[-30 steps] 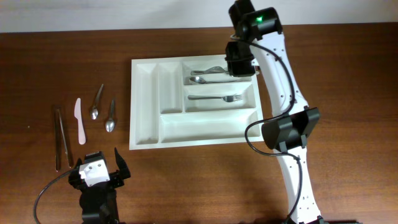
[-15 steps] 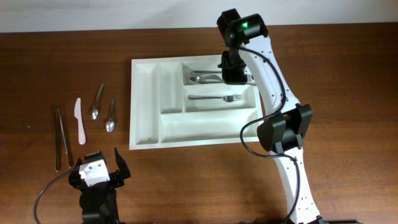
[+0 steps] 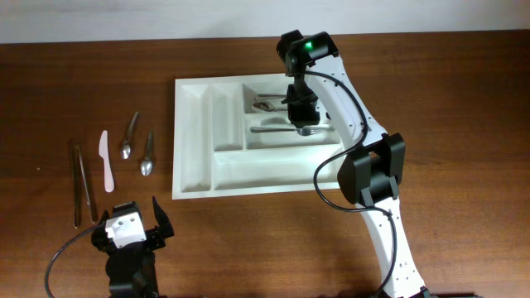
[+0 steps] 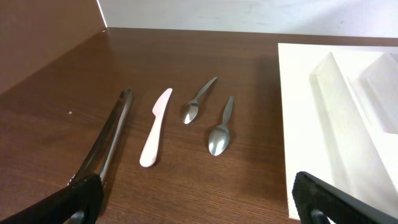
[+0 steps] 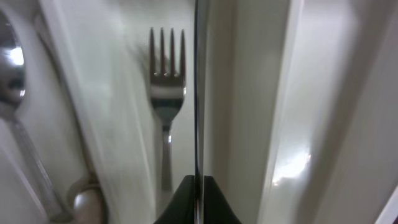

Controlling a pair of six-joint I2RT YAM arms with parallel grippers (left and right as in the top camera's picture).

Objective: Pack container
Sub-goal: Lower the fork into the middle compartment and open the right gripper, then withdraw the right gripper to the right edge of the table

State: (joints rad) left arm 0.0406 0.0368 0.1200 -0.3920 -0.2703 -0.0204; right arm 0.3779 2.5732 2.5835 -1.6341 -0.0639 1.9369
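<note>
The container (image 3: 192,141) is a large white cutlery tray in the middle of the table. Its top long compartment holds spoons (image 3: 267,101). Its middle one holds a fork (image 3: 286,130), also seen in the right wrist view (image 5: 166,74). My right gripper (image 3: 299,109) hovers over the divider between these two compartments. It is shut (image 5: 196,186) on a thin metal utensil (image 5: 197,93) seen edge-on. My left gripper (image 3: 131,212) is open and empty near the front left edge, with its fingers low in the left wrist view (image 4: 199,199).
Left of the tray lie metal tongs (image 3: 80,184), a white plastic knife (image 3: 107,161) and two spoons (image 3: 130,135) (image 3: 148,155). They show in the left wrist view too: tongs (image 4: 109,140), knife (image 4: 155,127), spoons (image 4: 198,102) (image 4: 221,130), tray edge (image 4: 292,124).
My right gripper has moved left and toward the front, from over the top compartment to over the fork compartment, still holding the utensil. The left arm has not moved.
</note>
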